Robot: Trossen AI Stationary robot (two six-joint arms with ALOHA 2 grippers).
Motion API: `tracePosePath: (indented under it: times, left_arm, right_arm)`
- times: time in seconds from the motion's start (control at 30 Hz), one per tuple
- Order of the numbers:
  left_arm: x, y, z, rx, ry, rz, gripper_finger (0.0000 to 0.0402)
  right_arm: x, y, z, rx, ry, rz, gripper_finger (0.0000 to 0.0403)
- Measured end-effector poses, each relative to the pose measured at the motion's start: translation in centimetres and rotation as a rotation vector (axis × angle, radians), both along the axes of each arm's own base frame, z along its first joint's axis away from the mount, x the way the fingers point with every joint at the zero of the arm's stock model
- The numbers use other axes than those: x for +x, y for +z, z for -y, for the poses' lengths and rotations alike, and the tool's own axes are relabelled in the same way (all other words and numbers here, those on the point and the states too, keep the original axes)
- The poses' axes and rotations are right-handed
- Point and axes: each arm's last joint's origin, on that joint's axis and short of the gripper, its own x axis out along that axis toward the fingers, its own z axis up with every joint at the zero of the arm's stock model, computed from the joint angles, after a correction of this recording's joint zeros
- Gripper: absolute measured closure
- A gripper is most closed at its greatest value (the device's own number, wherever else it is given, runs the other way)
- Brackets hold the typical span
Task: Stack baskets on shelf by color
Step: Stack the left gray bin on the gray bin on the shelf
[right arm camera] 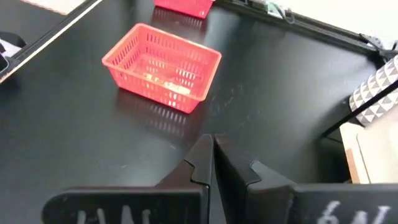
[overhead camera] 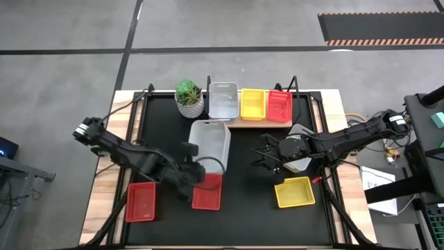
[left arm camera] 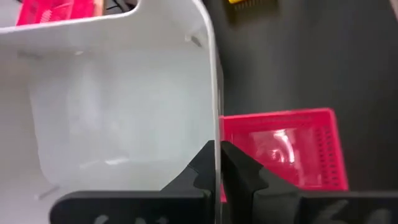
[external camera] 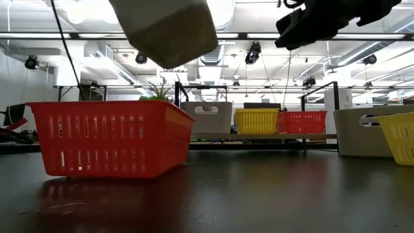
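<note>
White basket in transit, left arm; three colours started on the shelf.

Item: white basket (overhead camera: 210, 142), lifted clear of the black mat (overhead camera: 243, 208), one wall clamped between the fingers of the left gripper (left arm camera: 219, 163). Carrying arm reaches in from the table's left edge, low and stretched toward centre, above a red basket (overhead camera: 207, 194). Destination, by judgement: the white basket on the shelf (overhead camera: 223, 101), which stands beside a yellow basket (overhead camera: 252, 104) and a shelf red basket (overhead camera: 279, 105) on the shelf (overhead camera: 236, 123). Keep the load level, line its rim squarely over the shelved one, lower until nested (the plant pot (overhead camera: 190, 99) stands close alongside). Right gripper (right arm camera: 212, 163) waits mid-table, jaws together, holding nothing, near a loose yellow basket (overhead camera: 295, 192).
</note>
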Motion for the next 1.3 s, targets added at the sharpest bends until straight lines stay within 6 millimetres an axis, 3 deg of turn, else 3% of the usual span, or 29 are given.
tracePosePath:
  times: [0.13,0.33,0.57,0.77,1.03,1.3]
  left_arm:
    - [1.6,-0.8,0.3,0.061,-0.020,-0.031,0.0402]
    - [3.1,-0.2,-0.6,0.128,-0.023,-0.014,0.0402]
    - [4.4,-0.4,0.1,0.118,-0.244,0.016,0.0402]
    - [7.7,-4.1,0.7,0.112,-0.290,-0.029,0.0401]
    - [10.2,-9.9,1.7,0.156,-0.356,-0.191,0.0401]
    - [11.4,-12.0,1.2,0.069,-0.395,-0.246,0.0401]
  right_arm:
    - [-0.1,-0.2,0.0,0.003,-0.007,-0.020,0.0394]
    - [-0.6,-0.2,0.1,0.043,-0.042,-0.064,0.0394]
    - [-1.5,-0.3,0.3,0.088,-0.084,-0.132,0.0394]
    - [-1.9,0.0,0.0,0.105,-0.080,-0.126,0.0394]
    - [-2.4,0.0,-1.0,0.135,-0.055,-0.146,0.0394]
    - [-2.4,0.1,-1.4,0.143,-0.044,-0.137,0.0394]
